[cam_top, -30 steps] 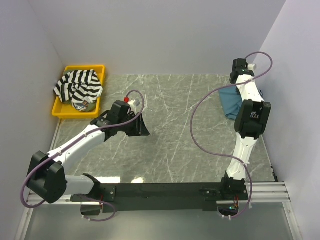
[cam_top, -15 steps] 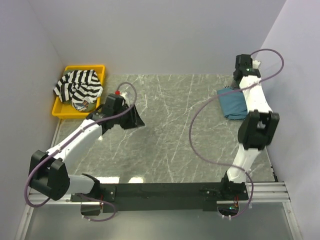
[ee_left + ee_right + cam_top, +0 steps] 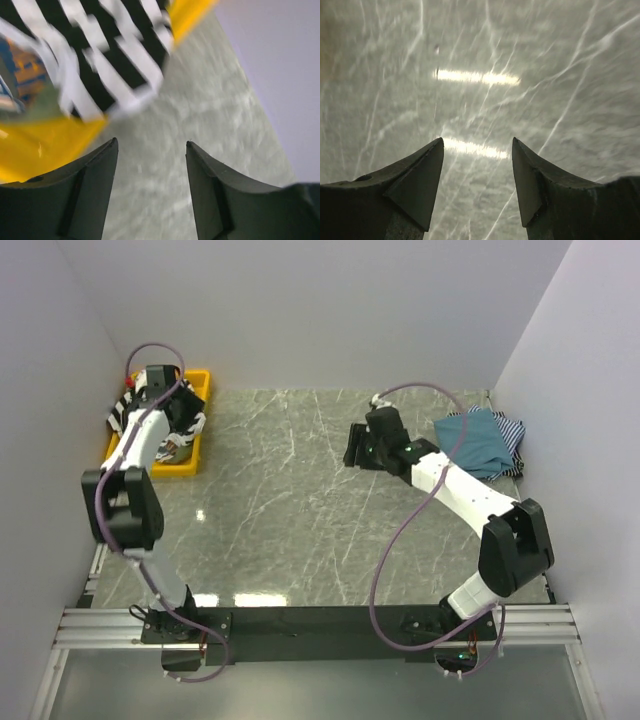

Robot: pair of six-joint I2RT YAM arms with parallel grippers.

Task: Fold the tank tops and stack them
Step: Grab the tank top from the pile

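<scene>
A black-and-white striped tank top (image 3: 187,418) lies bunched in the yellow tray (image 3: 197,380) at the far left. It also shows, blurred, in the left wrist view (image 3: 115,55). My left gripper (image 3: 168,390) hangs open and empty over the tray's far end; in its own view (image 3: 150,145) the tips frame bare table beside the tray rim (image 3: 45,145). A teal tank top (image 3: 478,440) lies at the far right on a thin-striped top (image 3: 512,430). My right gripper (image 3: 355,445) is open and empty over the table's middle, seen over bare marble in its own view (image 3: 477,142).
The marble table (image 3: 300,510) is boxed in by lilac walls at the left, back and right. A grey object (image 3: 175,447) lies in the tray under the striped top. The black base rail (image 3: 320,625) runs along the near edge.
My left arm swung from the table's left-middle up over the yellow tray. My right arm swung from the teal top at the far right to the table's middle, uncovering the folded tops.
</scene>
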